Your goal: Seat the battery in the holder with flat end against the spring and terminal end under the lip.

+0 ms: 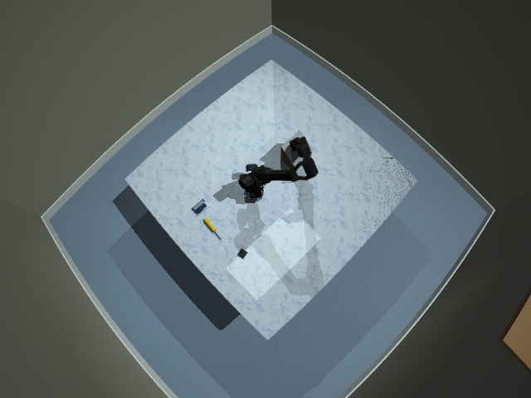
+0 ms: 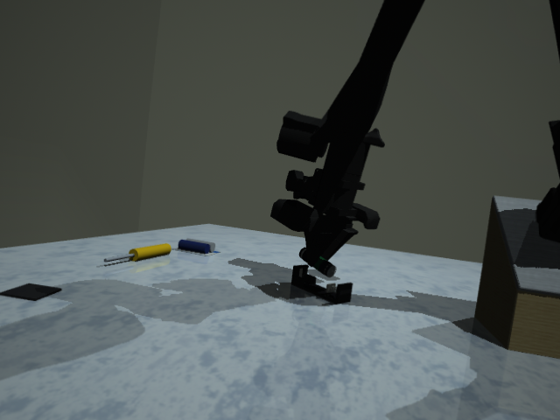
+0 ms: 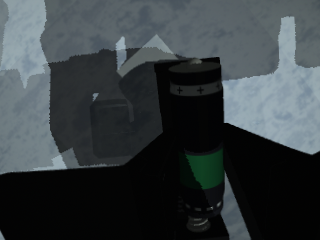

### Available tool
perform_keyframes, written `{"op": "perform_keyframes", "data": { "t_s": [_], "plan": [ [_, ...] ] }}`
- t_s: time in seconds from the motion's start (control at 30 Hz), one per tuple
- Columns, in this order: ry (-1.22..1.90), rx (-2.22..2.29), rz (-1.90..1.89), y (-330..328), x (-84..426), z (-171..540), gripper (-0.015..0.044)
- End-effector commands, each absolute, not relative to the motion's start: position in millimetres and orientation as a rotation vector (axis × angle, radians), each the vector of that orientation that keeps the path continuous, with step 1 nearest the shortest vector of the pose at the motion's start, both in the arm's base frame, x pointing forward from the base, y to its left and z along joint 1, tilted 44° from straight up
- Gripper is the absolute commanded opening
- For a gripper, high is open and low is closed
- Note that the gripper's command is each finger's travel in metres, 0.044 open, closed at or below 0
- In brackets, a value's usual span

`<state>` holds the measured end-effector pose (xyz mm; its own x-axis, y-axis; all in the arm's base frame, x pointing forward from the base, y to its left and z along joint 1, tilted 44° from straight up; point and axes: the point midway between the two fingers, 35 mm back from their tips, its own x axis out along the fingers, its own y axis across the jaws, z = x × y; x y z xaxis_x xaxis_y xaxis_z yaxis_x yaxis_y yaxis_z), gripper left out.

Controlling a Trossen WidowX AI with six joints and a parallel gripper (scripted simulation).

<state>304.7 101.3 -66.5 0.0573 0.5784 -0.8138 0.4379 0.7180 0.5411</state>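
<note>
The battery [image 2: 327, 268] [image 3: 196, 117], dark with a green band, hangs in my gripper [image 2: 320, 259] [image 3: 197, 135], which is shut on it around the middle. The black holder [image 2: 345, 292] [image 3: 161, 89] stands on the table right below, with a gap under the battery in the exterior view. There the battery slopes down towards its flat end, which is above the spring side. In the wrist view the terminal end points up the picture, and the flat end is by the coil spring [image 3: 198, 224]. The battery hides much of the holder there; the arm hides it in the top view.
A yellow screwdriver [image 1: 209, 225] [image 2: 151, 251] lies on the table near a blue cylinder [image 1: 200, 208] [image 2: 193, 246] with a grey one beside it. A thin black square [image 1: 242, 253] [image 2: 31, 291] lies farther along. A wood-sided block [image 2: 535, 318] stands right of the holder in the exterior view.
</note>
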Motion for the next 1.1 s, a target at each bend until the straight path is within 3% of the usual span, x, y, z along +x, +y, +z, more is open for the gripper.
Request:
{"op": "perform_keyframes", "data": {
  "t_s": [0.0,1.07],
  "plan": [
    [1.546,0.853,0.113,101,307,-66,0.0064],
    [1.348,0.825,-0.008,114,296,-75,0.0064]
  ]
}}
